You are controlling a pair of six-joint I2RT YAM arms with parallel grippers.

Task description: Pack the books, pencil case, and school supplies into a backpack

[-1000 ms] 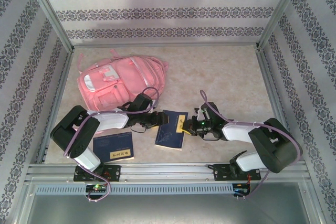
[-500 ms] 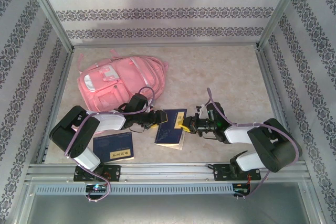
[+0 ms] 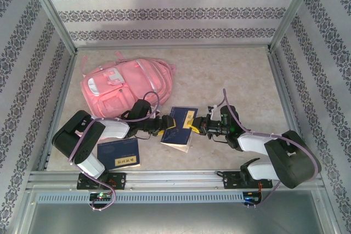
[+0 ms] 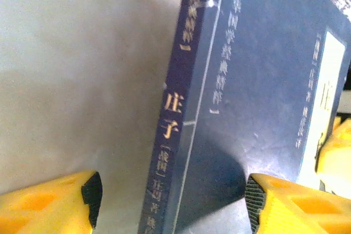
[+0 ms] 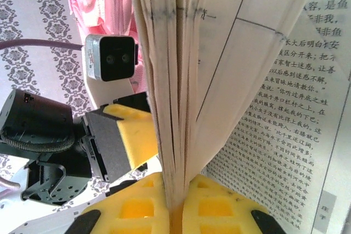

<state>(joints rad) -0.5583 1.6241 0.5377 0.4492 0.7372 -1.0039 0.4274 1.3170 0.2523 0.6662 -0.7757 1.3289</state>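
Nearest to the arm bases, a closed navy book (image 3: 118,154) lies flat on the tabletop (image 3: 230,80), well in front of the backpack (image 3: 123,86) and apart from it. A little farther, just in front of the backpack's right corner, the raised navy book (image 3: 180,132) is tilted up from the tabletop, and its pages fan open. The right hand (image 5: 175,204) is closed narrow on a bundle of these pages, at the book's edge that is away from the backpack. The left hand (image 4: 170,201) stands wide at the spine side, the side toward the backpack. One yellow finger (image 4: 52,204) is over the bare tabletop and the other is over the blue cover. Whether they touch the book, I cannot tell. Farthest, the pink backpack lies flat with its front pockets up.
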